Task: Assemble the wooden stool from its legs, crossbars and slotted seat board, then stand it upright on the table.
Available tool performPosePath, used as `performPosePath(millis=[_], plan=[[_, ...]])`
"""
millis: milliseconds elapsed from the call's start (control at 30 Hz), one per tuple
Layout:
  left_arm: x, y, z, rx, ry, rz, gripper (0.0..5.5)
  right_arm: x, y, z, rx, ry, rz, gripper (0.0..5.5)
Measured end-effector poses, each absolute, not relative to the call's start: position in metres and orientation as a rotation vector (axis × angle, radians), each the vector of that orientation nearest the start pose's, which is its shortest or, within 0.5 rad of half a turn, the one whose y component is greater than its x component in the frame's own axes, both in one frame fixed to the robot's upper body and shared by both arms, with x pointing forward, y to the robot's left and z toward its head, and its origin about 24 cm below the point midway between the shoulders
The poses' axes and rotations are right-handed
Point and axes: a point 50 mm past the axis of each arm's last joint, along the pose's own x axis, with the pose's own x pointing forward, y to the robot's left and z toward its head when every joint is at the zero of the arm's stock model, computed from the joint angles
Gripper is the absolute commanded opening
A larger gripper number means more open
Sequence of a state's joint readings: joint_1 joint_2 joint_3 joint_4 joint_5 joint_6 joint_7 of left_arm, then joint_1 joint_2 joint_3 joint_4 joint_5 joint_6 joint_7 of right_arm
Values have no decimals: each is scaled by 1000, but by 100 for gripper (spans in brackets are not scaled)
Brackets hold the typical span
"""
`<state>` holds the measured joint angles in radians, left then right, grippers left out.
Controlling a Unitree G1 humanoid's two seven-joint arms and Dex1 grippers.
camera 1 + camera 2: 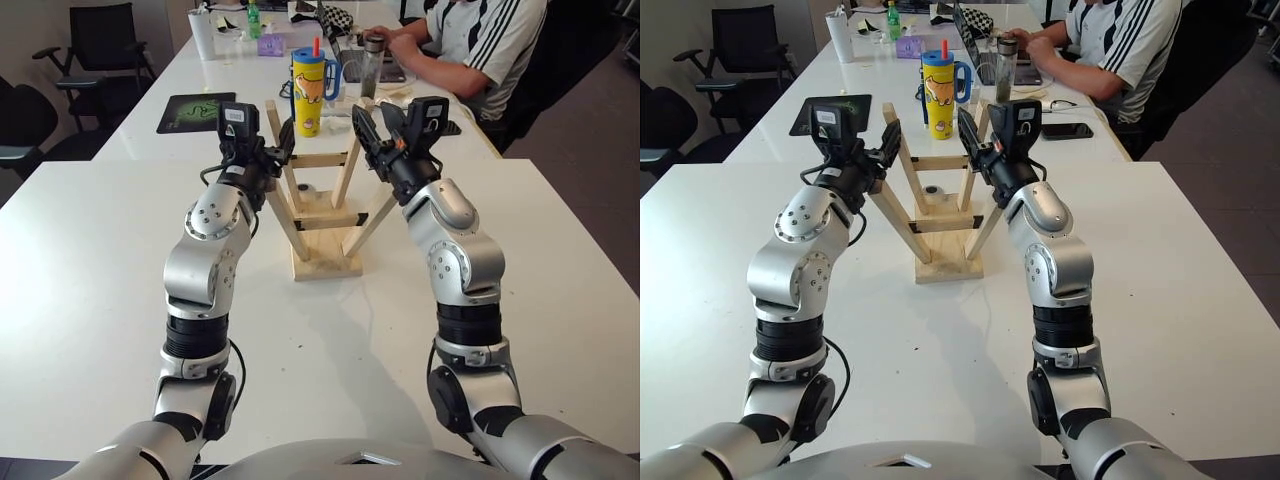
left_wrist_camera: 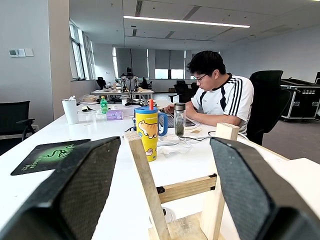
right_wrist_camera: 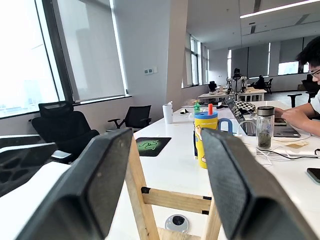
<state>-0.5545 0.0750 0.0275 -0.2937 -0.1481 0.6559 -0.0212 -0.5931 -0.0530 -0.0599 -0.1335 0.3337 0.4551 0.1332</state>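
Both spread: left fingers [image 2: 85, 195], right fingers [image 3: 100, 190].

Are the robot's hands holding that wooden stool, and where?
Nothing is held. The left hand and right hand are both open beside the upturned stool, gripping no part of it.

Pale wooden stool [image 1: 327, 222], yellow tumbler [image 1: 310, 95], black mat [image 1: 195, 112] with green logo, white table [image 1: 90, 270]

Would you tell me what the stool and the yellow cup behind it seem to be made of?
The stool looks like pale unfinished wood, matte with visible grain. The yellow cup seems glossy plastic, though coated metal is possible.
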Motion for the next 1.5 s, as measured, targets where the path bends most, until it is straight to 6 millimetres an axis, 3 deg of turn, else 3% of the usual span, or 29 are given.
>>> performPosePath(millis=[267,533,667,733,833,900,1100,1367,1500], plan=[[315,129,209,-35,-208,-168,333,327,-120,211,287,-324,355,253],[306,125,255,-43,-369,-182,333,327,-140,269,367,-556,269,253],[298,113,269,-45,-368,-225,333,331,-148,268,351,-557,252,253],[298,106,262,-24,-322,-247,333,333,-141,252,300,-503,317,253],[304,101,207,23,-96,-241,333,334,-123,203,185,-302,422,253],[304,102,194,46,-71,-222,333,334,-123,197,98,-270,439,253],[307,101,188,32,-101,-196,333,330,-124,195,171,-284,423,253],[317,118,201,4,-134,-133,333,323,-118,207,375,-331,463,253],[321,138,207,17,-164,-65,333,321,-120,232,536,-388,499,253]])
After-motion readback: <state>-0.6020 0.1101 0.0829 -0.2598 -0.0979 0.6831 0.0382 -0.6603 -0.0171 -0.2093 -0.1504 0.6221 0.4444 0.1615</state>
